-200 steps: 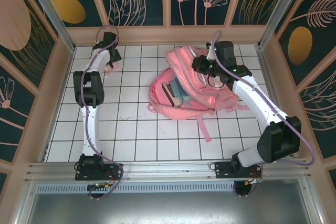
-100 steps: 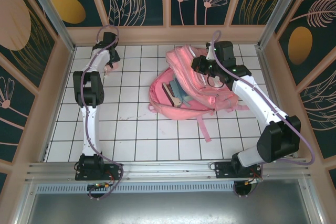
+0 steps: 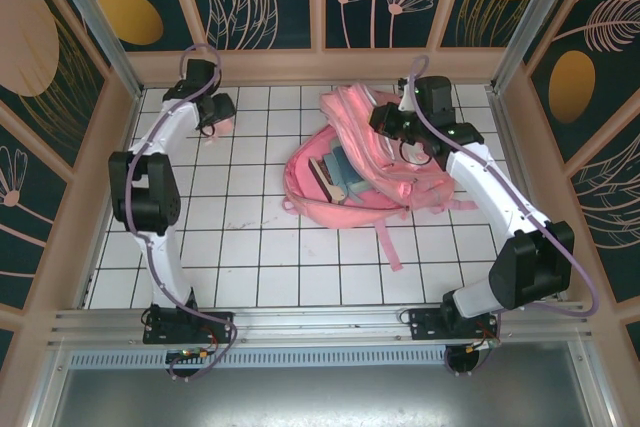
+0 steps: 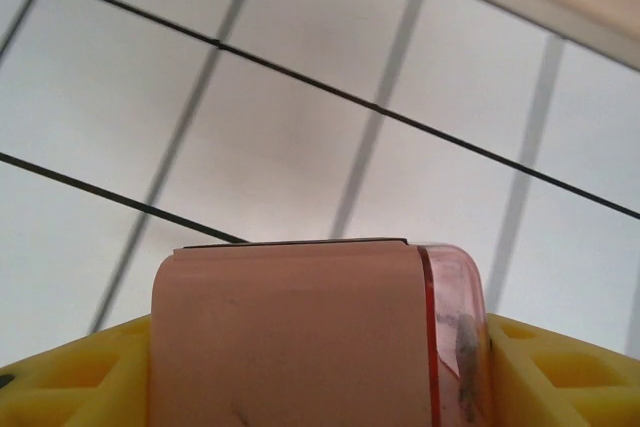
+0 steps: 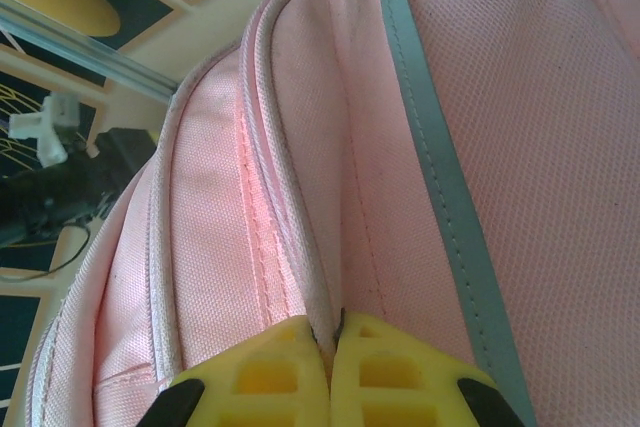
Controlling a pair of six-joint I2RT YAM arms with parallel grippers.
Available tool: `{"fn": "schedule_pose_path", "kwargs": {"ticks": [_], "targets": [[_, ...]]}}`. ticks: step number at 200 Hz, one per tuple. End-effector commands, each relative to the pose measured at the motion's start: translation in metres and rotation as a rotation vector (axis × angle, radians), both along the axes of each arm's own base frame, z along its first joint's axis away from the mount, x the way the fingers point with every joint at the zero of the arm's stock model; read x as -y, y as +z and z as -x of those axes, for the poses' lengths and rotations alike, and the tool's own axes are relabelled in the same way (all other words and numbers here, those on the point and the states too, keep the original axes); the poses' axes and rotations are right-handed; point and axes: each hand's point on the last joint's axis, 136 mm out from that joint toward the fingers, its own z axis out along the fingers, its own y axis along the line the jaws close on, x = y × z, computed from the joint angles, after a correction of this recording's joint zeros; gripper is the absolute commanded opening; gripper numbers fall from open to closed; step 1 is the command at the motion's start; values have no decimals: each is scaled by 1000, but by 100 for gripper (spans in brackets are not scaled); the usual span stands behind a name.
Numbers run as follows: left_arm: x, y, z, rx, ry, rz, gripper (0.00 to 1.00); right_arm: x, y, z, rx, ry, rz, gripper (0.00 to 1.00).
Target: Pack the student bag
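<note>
i have two arms and two grippers, and there is one student bag (image 3: 425, 185) to pack. it is big and pink. it lies on the white tiled table (image 3: 250, 247), to the right of the middle and toward the far side. its mouth gapes toward the left. inside the mouth i can count two flat things side by side, one pale (image 3: 324, 173) and one blue-green (image 3: 346, 175). they look like books, but i cannot tell for sure. one long pink strap (image 3: 388, 242) trails from the bag toward my near edge.

my right gripper (image 5: 332, 345) is at the far right part of the bag. its two yellow fingers (image 5: 270, 372) are pressed together, and a thin fold of the bag's pink cloth is pinched between them. one grey strip (image 5: 440, 177) runs down the cloth just beside that fold.

my left gripper (image 3: 213, 117) is in the far left corner of the table, well apart from the bag. it has one small pink box (image 4: 290, 337) between its two yellow fingers (image 4: 560, 372). the box touches a finger on each side, so the fingers are closed on it. one side of the box is see-through with a red line. the tiles behind it look far off and blurry.
</note>
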Motion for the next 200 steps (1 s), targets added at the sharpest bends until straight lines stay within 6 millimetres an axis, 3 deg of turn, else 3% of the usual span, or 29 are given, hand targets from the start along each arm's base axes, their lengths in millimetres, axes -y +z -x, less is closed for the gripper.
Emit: {"fn": "schedule_pose_path", "kwargs": {"ticks": [1, 52, 62, 67, 116, 147, 150, 200], "targets": [[54, 20, 18, 64, -134, 75, 45, 13, 48, -11, 154, -38, -59, 0], [170, 37, 85, 128, -404, 169, 42, 18, 47, -10, 139, -34, -87, 0], [192, 31, 99, 119, -456, 185, 41, 18, 46, -9, 136, -35, -90, 0], [203, 44, 107, 148, -484, 204, 40, 18, 45, -8, 133, -35, -92, 0], [301, 45, 173, 175, -716, 269, 39, 19, 43, -2, 124, -39, -108, 0], [342, 51, 199, 197, -815, 296, 39, 19, 43, 1, 120, -39, -112, 0], [346, 41, 200, 178, -820, 290, 39, 20, 43, 2, 120, -40, -112, 0], [385, 20, 222, 144, -898, 287, 39, 19, 45, 5, 121, -32, -120, 0]]}}
